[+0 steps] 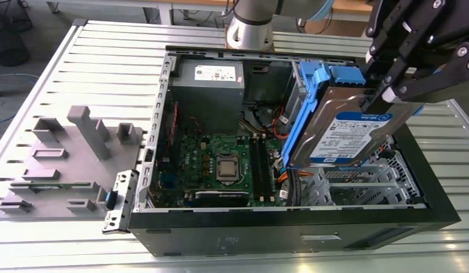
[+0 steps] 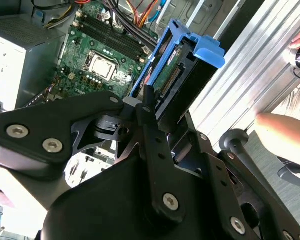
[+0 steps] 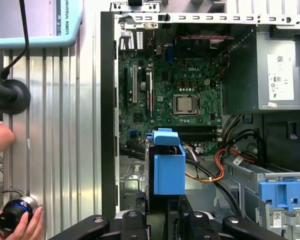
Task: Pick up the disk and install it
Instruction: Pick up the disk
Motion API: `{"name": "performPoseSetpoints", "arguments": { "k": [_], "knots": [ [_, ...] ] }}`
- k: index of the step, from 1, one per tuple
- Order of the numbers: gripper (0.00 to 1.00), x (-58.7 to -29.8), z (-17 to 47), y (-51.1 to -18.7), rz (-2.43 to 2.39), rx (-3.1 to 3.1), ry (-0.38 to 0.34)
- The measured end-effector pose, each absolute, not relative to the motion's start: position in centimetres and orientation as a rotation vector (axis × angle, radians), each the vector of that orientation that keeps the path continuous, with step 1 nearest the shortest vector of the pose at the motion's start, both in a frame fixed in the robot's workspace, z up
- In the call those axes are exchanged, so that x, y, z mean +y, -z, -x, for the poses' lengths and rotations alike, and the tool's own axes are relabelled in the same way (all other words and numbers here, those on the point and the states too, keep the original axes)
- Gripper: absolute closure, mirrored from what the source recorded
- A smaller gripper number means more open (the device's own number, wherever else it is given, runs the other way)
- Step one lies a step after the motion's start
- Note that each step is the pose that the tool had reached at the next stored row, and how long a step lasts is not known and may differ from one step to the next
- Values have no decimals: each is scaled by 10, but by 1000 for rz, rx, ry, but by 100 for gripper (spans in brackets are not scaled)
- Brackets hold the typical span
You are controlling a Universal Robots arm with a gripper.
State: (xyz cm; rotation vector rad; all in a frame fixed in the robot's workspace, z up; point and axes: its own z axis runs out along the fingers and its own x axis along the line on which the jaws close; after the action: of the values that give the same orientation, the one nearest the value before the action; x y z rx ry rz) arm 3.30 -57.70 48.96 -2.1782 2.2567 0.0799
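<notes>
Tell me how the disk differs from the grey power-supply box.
The disk is held tilted over the open computer case by the gripper; the power-supply box sits inside it. The disk is a thin slab in a blue frame; the power-supply box is bulkier and plain grey. Both carry a label.

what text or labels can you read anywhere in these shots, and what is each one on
Label on the disk, which the gripper holds above the open case: white and blue, print too small to read.
White sticker on the power-supply box: rows of print and marks, too small to read; the same in the first wrist view.
No text here can be quoted with confidence.
</notes>
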Motion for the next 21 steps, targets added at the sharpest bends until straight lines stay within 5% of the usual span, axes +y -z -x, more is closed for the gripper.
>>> {"name": "performPoseSetpoints", "arguments": {
  "k": [21],
  "knots": [
    [65, -577, -67, -486, 2178, 2257, -80]
  ]
}}
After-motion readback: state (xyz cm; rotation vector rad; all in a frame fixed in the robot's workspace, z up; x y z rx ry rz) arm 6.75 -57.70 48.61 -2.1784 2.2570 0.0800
